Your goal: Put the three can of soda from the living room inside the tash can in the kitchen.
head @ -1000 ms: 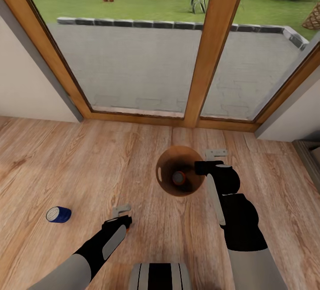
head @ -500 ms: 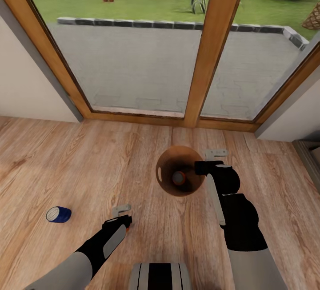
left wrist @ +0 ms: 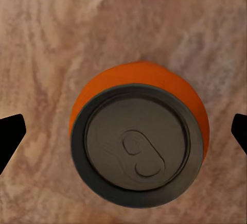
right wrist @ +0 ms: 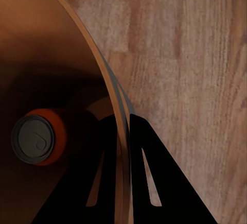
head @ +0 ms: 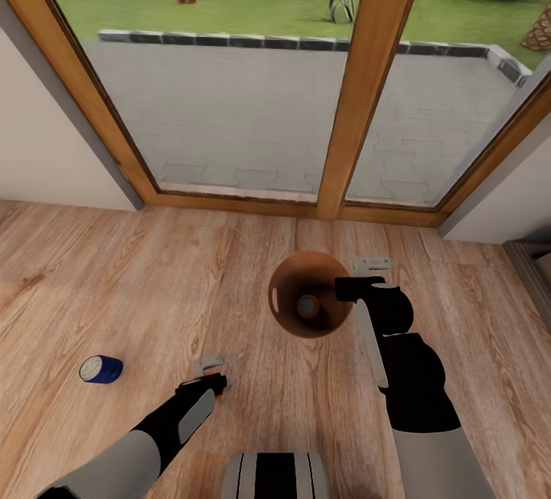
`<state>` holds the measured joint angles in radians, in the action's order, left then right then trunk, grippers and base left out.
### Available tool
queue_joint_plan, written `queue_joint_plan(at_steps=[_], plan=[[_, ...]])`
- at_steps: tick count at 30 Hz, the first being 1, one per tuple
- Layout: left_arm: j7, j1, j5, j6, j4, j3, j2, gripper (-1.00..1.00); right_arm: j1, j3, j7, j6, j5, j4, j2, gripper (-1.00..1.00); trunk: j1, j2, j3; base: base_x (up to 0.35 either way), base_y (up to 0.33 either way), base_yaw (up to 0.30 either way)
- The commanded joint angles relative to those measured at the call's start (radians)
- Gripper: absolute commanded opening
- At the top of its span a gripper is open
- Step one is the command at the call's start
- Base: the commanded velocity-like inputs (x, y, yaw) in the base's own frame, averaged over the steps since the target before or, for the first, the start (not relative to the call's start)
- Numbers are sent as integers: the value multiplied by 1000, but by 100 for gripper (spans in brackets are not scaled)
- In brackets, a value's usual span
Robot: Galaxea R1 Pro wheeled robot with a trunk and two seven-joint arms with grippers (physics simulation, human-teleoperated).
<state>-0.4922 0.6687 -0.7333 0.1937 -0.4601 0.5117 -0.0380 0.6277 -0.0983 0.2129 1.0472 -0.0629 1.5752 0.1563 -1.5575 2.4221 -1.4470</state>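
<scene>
Gripping the trash can by its rim, the right gripper has one finger inside the wall and one outside. An orange can lies at the bin's bottom. Left gripper fingers are spread wide around an upright orange soda can on the wood floor. A blue can stands upright, well apart, near the left arm.
</scene>
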Motion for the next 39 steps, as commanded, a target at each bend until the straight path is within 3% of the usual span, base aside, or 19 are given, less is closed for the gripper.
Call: queue_joint_plan(at_steps=[1, 8, 39], plan=[[2, 3, 0, -9, 10, 0, -3, 100, 0, 0, -4, 0, 5, 0, 0, -100, 0, 0, 0, 0, 0, 0], [35, 30, 0, -54, 87, 1, -27, 100, 0, 0, -4, 0, 5, 0, 0, -100, 0, 0, 0, 0, 0, 0], [73, 47, -2, -58, 141, 1, -29, 100, 0, 0, -4, 0, 5, 0, -1, -100, 0, 0, 0, 0, 0, 0]])
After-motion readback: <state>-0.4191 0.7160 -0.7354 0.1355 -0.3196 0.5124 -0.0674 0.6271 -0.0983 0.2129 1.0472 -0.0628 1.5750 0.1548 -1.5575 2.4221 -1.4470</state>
